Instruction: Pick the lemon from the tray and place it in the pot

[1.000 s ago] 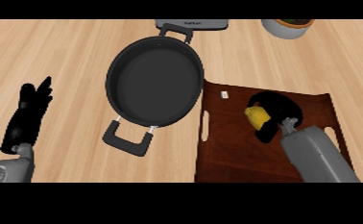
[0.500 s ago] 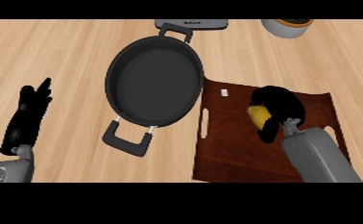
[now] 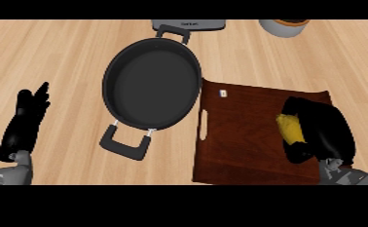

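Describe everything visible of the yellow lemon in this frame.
The yellow lemon shows only as a narrow, slightly bumpy strip with a dull, matt skin. It lies over the right side of the dark brown wooden tray. The robot's black right hand is curled round it from the right and hides most of it. Whether it is lifted off the tray cannot be told.
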Robot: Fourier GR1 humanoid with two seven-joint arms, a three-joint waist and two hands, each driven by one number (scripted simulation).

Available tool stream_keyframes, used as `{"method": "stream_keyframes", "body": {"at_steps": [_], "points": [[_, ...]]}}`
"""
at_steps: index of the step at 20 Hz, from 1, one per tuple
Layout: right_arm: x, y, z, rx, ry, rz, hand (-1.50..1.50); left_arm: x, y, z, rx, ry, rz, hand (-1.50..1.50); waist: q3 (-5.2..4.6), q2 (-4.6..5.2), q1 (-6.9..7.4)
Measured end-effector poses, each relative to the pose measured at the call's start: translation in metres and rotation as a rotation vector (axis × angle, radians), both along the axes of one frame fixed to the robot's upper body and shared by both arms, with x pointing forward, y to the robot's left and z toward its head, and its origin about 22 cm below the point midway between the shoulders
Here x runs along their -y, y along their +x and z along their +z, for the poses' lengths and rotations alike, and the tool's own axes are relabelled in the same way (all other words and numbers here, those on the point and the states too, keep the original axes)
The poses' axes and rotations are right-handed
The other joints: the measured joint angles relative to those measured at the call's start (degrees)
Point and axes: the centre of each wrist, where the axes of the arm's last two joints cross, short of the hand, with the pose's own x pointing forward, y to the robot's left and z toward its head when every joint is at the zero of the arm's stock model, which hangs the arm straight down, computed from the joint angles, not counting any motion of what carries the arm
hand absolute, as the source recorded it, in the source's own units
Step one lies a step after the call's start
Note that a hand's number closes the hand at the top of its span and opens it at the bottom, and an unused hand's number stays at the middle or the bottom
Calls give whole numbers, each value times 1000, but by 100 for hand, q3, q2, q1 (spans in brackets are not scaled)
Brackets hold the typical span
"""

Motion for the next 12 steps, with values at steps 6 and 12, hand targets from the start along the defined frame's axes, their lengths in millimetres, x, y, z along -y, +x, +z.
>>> {"method": "stream_keyframes", "body": {"at_steps": [6,12], "points": [[-19,-29,59,343,108,56,150,0,-3,-1,-2,-1,-4,0,1,-4,35],[-42,-60,118,601,229,143,150,4,5,8,10,5,-13,0,-3,12,105]]}}
